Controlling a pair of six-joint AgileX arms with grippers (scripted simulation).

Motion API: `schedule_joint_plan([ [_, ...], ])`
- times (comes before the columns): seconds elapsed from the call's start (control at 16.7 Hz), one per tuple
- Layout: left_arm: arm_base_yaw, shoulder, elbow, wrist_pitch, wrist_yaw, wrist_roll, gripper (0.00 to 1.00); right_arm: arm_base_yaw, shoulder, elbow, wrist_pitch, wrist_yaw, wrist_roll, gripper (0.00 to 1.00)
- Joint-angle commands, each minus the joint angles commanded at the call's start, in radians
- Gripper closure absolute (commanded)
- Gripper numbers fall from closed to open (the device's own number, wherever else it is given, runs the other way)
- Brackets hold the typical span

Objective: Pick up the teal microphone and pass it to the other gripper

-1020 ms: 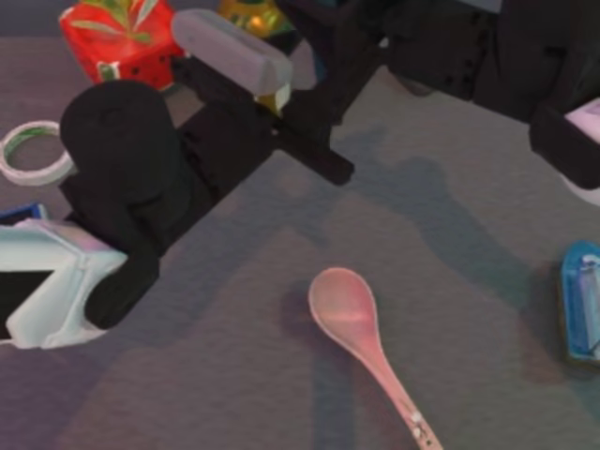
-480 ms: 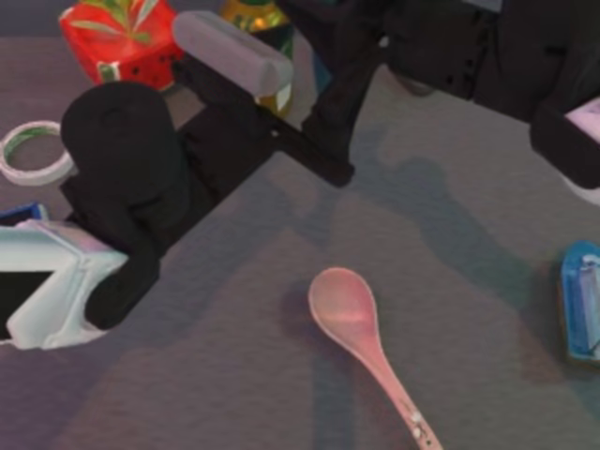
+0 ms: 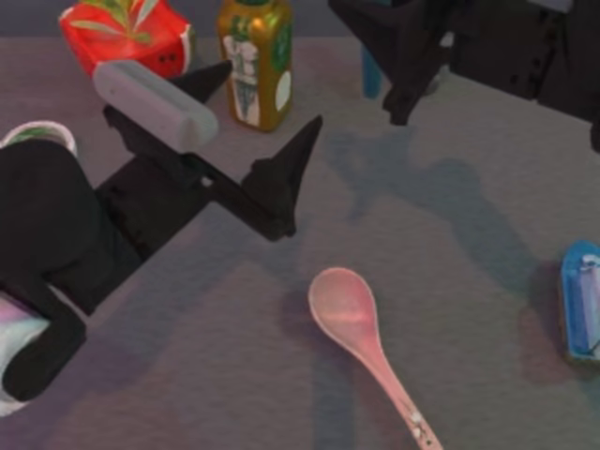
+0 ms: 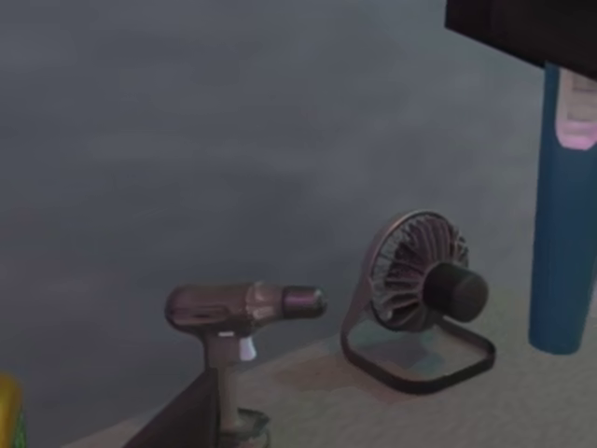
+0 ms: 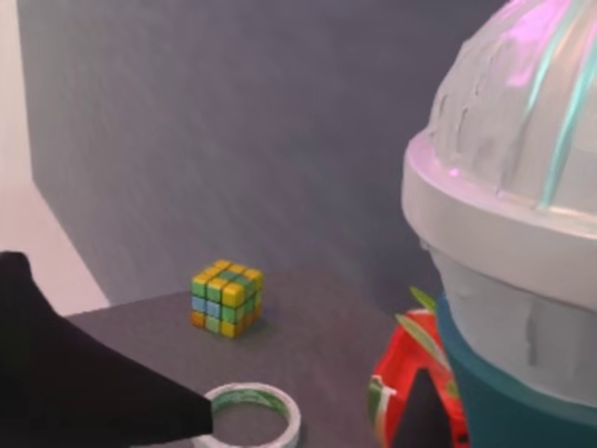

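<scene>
Up top, only a sliver of the teal microphone [image 3: 372,73] peeks out beside the right gripper [image 3: 398,66], above the desk's far edge. The left wrist view shows its handle [image 4: 564,215] hanging upright from those clamped jaws. The right wrist view is filled by its whitish head [image 5: 522,177]. The left gripper [image 3: 272,92] sits near the desk's left, jaws wide and empty.

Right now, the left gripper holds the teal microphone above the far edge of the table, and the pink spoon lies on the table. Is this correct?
Not quite. The right gripper holds the teal microphone, as the top view shows. The left gripper is open and empty. The rest stands: the pink spoon lies on the table.
</scene>
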Motion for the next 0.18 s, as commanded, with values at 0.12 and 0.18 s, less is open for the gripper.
schedule_joint_plan([
  [0.12,0.008,-0.034,-0.033,0.002,0.008,-0.002,0.00,-0.020,-0.012,-0.016,-0.001,-0.019,-0.005,1.00],
  [0.18,0.009,-0.035,-0.035,0.003,0.008,-0.002,0.00,-0.021,-0.013,-0.017,-0.001,-0.019,-0.005,1.00],
])
